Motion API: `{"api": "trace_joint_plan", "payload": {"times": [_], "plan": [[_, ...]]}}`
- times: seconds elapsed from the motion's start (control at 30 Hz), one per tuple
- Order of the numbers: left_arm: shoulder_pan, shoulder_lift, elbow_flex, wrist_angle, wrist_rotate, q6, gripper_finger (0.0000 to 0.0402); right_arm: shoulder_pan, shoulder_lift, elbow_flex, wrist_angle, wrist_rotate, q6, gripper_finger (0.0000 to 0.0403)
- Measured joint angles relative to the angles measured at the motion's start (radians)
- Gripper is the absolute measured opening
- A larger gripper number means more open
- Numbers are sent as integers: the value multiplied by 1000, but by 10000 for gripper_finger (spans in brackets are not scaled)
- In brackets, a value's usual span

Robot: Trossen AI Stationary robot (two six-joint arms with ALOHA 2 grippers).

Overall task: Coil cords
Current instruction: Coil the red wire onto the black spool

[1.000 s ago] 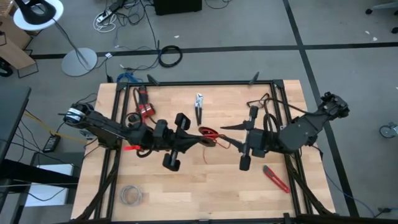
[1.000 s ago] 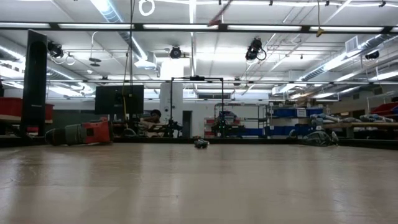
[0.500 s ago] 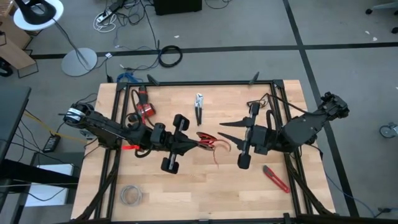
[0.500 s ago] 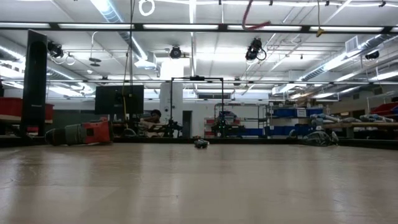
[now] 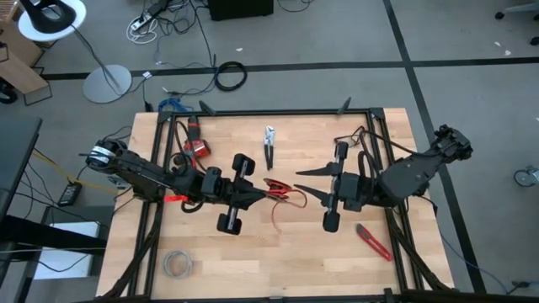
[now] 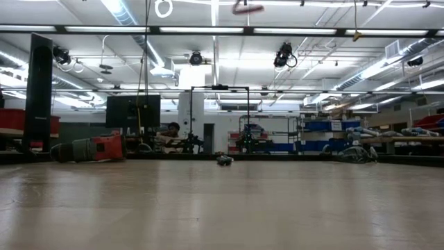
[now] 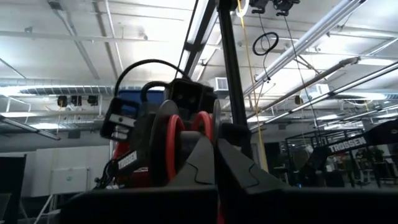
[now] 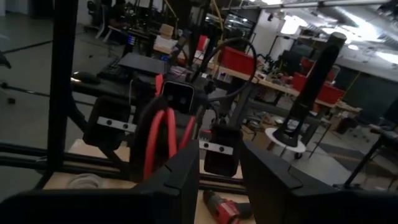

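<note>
Red cord [image 5: 280, 191], very thin, looped, sits mid-frame in the high view. Left gripper [image 5: 271, 190] clamped on its loops, tail drooping below. Right gripper [image 5: 300, 179] just right, fingers apart, holding nothing.

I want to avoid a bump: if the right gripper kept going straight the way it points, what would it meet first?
Most likely the red wire loops held in the shut left gripper, which faces the open right gripper head-on. In the right wrist view the wire sits straight ahead, though depth is hard to judge.
</note>
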Motion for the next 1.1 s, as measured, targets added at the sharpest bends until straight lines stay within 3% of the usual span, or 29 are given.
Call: {"api": "trace_joint_plan", "payload": {"times": [0.5,1.1], "plan": [[0,0,0,12,9,3,0,-44,3,0,-50,-134,83,113],[0,0,1,26,0,27,0,-42,3,0,-52,-160,84,113]]}}
